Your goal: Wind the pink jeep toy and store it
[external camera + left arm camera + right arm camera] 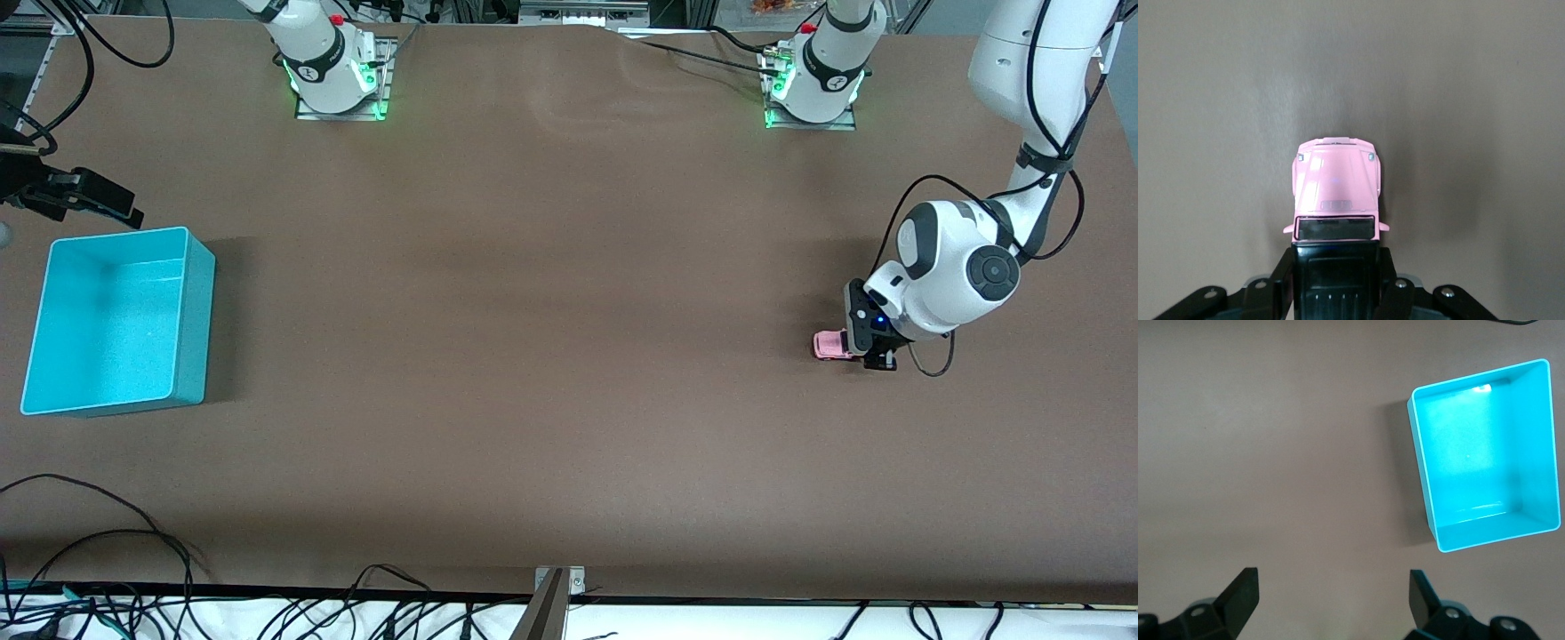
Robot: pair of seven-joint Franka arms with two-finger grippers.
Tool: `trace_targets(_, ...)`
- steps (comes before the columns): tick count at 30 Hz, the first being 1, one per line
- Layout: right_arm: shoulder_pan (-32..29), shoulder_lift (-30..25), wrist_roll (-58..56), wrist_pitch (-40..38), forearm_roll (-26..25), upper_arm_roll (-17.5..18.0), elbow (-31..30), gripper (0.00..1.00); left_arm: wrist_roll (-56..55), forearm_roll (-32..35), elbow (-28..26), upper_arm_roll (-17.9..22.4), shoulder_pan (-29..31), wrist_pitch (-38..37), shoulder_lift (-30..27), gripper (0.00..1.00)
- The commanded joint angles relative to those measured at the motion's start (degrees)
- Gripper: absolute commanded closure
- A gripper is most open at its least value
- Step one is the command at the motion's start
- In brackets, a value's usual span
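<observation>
glossy boxy pink jeep toy [1336,190] pinched by left gripper [1336,283].

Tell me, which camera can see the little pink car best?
The left wrist view shows the pink jeep toy best: it sits close up, with the left claw shut on its black rear roof. The front view shows only a tiny pink bit beside that claw. The right wrist view does not show it.
</observation>
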Motion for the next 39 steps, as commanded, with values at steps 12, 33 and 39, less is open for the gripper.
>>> trace_targets(12,0.21,0.29,0.35,-0.71,-0.61,0.2,0.28,0.0,10.59,1.53,0.1,7.27,0.74,0.37,5.73,1.0)
trace_targets(33,0.04,0.29,-0.26,-0.89,-0.61,0.2,0.28,0.0,14.64,1.44,0.19,13.95,1.88,3.27,6.96,1.0)
trace_targets(39,0.04,0.29,-0.26,-0.89,-0.61,0.2,0.28,0.0,14.03,0.91,0.28,13.95,1.88,3.35,6.7,1.0)
